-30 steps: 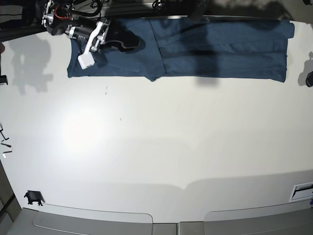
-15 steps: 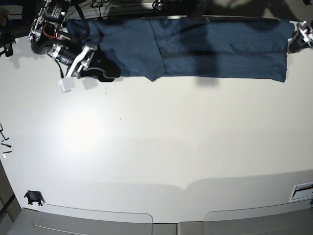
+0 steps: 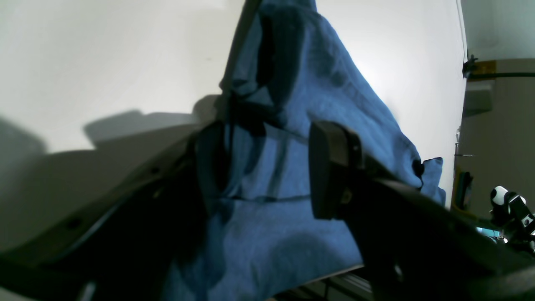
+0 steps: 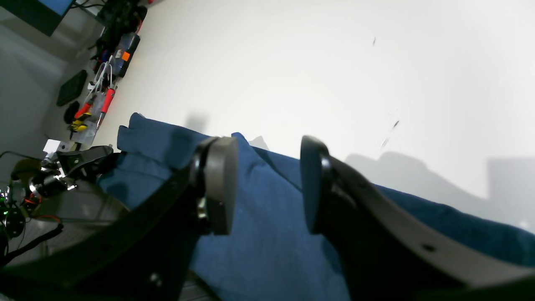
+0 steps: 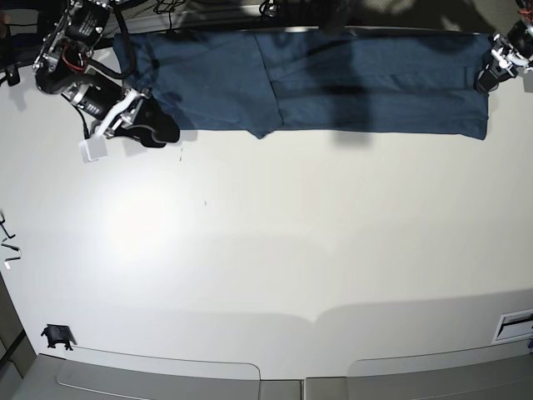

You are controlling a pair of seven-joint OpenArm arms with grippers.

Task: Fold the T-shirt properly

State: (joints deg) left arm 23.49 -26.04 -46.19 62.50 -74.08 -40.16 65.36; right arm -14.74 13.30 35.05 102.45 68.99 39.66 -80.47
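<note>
The T-shirt [image 5: 333,83] lies in a long folded band. The left gripper [image 3: 267,167] is spread at one end of it. The right gripper [image 4: 267,184] gapes empty over the other end.

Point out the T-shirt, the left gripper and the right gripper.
T-shirt [image 5: 366,83]: base view, middle of the folded cloth.
left gripper [image 3: 259,167]: left wrist view, gap between its fingertips.
right gripper [image 4: 267,184]: right wrist view, gap between its fingertips.
</note>
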